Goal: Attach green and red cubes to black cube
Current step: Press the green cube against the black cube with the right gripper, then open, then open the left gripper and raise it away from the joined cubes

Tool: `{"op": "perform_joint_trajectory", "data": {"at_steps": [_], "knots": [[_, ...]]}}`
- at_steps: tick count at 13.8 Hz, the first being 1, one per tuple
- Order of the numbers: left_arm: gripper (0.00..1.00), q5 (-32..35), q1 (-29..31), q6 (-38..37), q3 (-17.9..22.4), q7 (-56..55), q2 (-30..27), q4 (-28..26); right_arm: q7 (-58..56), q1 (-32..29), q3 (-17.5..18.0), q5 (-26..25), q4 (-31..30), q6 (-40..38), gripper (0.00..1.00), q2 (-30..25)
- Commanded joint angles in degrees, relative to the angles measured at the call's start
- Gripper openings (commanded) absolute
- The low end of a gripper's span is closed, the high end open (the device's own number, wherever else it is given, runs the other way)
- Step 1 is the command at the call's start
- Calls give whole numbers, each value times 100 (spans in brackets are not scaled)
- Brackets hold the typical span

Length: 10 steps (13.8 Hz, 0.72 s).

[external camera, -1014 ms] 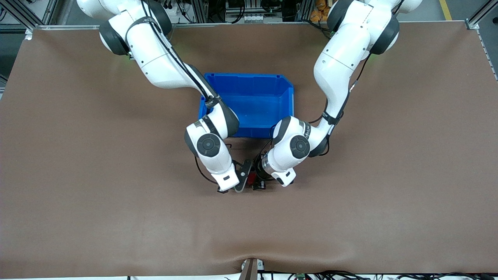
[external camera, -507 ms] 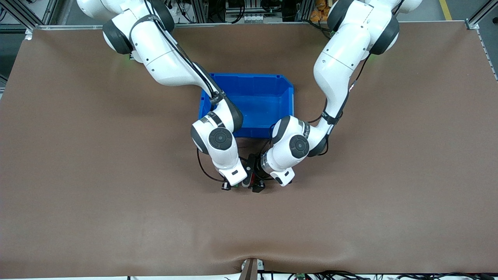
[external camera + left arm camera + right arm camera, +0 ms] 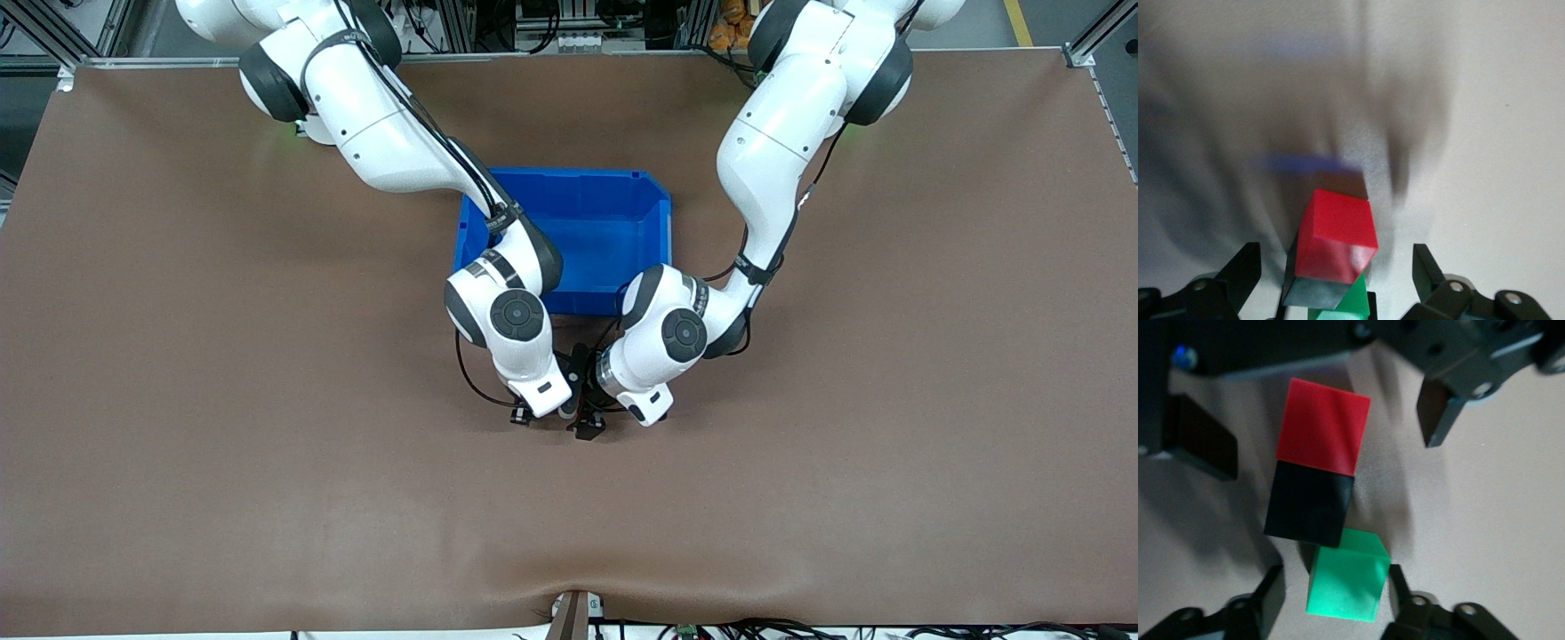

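Observation:
The red cube [image 3: 1323, 427] and the black cube [image 3: 1308, 503] lie joined face to face on the brown table. The green cube [image 3: 1348, 580] rests against the black cube's free end, shifted a little sideways. My right gripper [image 3: 1331, 597] is open around the green cube, with a gap on one side. My left gripper [image 3: 1335, 280] is open wide, its fingers [image 3: 1441, 407] standing clear on both sides of the red cube [image 3: 1338, 233]. In the front view both hands, right gripper [image 3: 544, 414] and left gripper [image 3: 582, 400], meet just nearer the camera than the bin and hide the cubes.
A blue bin [image 3: 578, 178] stands on the table farther from the camera than the two grippers, partly under the right arm's forearm. Brown table surface [image 3: 800, 498] stretches out around the hands.
My right gripper has moved toward the left gripper, bringing the green cube up to the black one, and its fingers have opened. The left gripper has opened fully and stayed in place.

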Motion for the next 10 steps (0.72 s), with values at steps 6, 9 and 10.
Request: {"op": "perform_joint_trajectory", "data": {"at_steps": [6,9,10], "knots": [[100,-115,170,33,-153,244,36,60,110,-861,-5,671,-313,-927,100,-1051],[100,-115,162,33,-153,244,27,60,163,-1554,-23,742,-322,-1367,100,-1482],[100,-115,162,33,-153,244,27,69,207,-1757,-23,742,-322,-1516,100,-1640]]}}
